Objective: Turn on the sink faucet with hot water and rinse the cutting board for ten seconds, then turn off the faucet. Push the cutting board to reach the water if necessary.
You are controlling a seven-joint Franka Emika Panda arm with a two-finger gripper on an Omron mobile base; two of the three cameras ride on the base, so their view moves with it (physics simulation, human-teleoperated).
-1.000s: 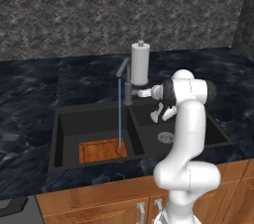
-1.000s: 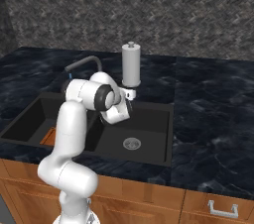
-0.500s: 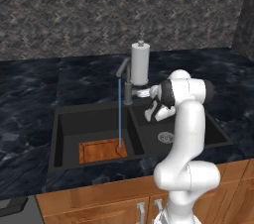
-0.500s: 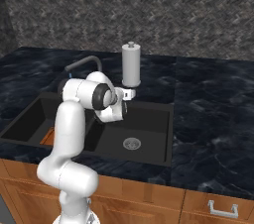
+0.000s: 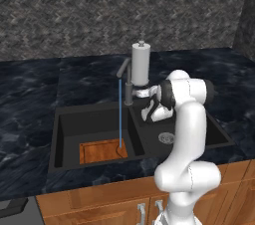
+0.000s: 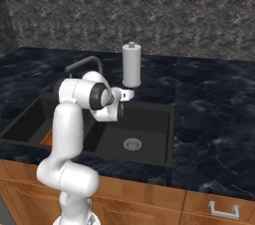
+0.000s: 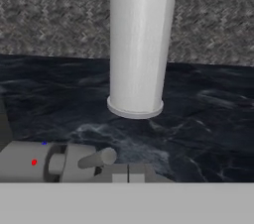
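Observation:
The sink faucet (image 5: 128, 89) stands behind the divider of the black sink (image 5: 64, 119), its spout swung over the left basin. A thin blue stream of water (image 5: 120, 114) falls from the spout onto the right end of the cutting board (image 5: 99, 151), which lies flat on the left basin's floor. A sliver of the cutting board (image 6: 46, 138) shows behind my arm. My gripper (image 5: 138, 91) is shut and empty, just right of the faucet post. In the hand view its tips (image 7: 128, 173) sit right beside the small faucet lever (image 7: 96, 158).
A tall light grey paper towel roll on a holder stands on the dark counter right behind the faucet and fills the upper hand view (image 7: 138, 44). The right basin holds a round silver drain (image 6: 132, 144). Wooden cabinet fronts (image 5: 99, 199) run below the counter.
My hand has crept slightly left toward the faucet post. The water keeps running and the cutting board has not moved.

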